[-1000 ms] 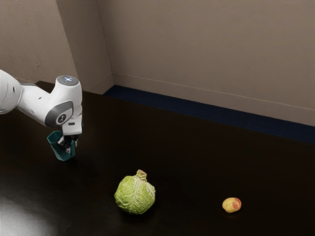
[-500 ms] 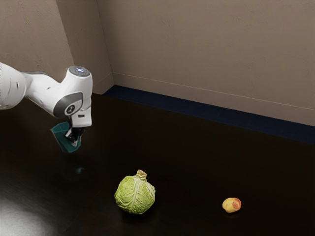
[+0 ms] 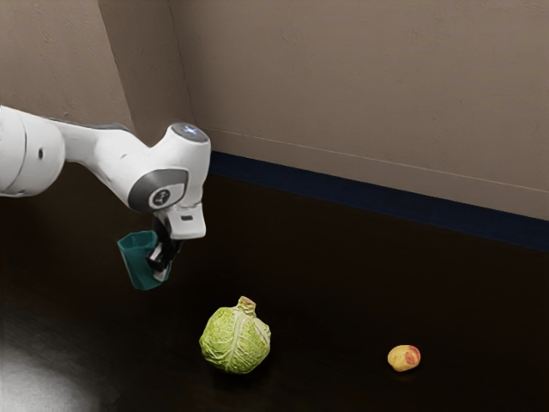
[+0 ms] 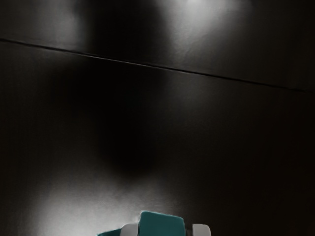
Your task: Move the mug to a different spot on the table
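Teal tapered mug (image 3: 140,260) airborne, tilted, its handle pinched in black two-finger gripper (image 3: 160,257), at 10 o'clock from green leafy cabbage (image 3: 235,341). Suggest: level it, lower slowly onto bare dark table (image 3: 343,257), clear of cabbage, then release.

Teal mug (image 4: 161,225) sits close under the hand, blurred, only part of it visible. A pale rounded piece (image 4: 201,230) flanks it on each side; can't tell what they are. Beyond it lies the dark glossy counter (image 4: 221,128), with a thin straight seam (image 4: 157,66) crossing it. A dark shadow patch (image 4: 128,147) falls between mug and seam. Soft glare patches (image 4: 69,206) show on the counter near the mug and past the seam.
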You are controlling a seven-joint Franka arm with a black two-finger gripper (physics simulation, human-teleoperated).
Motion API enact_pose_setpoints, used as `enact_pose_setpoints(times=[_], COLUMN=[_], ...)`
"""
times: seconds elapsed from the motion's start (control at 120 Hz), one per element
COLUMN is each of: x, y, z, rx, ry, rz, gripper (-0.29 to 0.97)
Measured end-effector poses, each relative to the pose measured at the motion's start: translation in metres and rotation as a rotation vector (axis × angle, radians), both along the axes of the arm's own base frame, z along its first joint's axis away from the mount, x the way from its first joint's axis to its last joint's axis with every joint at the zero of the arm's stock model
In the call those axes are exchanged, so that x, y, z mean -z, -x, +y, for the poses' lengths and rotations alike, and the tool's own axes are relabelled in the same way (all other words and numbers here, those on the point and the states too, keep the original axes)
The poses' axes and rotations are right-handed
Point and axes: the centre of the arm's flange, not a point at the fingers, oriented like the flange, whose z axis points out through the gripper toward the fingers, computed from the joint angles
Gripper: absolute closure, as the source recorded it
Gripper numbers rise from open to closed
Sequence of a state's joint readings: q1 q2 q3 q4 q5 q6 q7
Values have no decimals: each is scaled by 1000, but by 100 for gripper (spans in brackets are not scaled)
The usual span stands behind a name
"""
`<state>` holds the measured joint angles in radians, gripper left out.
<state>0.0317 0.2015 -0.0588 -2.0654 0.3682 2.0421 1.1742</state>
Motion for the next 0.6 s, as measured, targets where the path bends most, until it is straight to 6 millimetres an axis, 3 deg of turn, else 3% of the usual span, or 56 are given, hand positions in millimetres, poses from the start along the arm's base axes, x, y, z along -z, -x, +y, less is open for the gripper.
enact_pose_setpoints(times=[0.125,0.267,0.408,0.6], x=[3,15,29,36], y=[9,20,33,36], z=[-33,-55,-62,-65], rx=[-46,-117,-215,-324], ry=[-6,-21,-34,-54], rz=[3,11,28,14], gripper=[72,73,75,76])
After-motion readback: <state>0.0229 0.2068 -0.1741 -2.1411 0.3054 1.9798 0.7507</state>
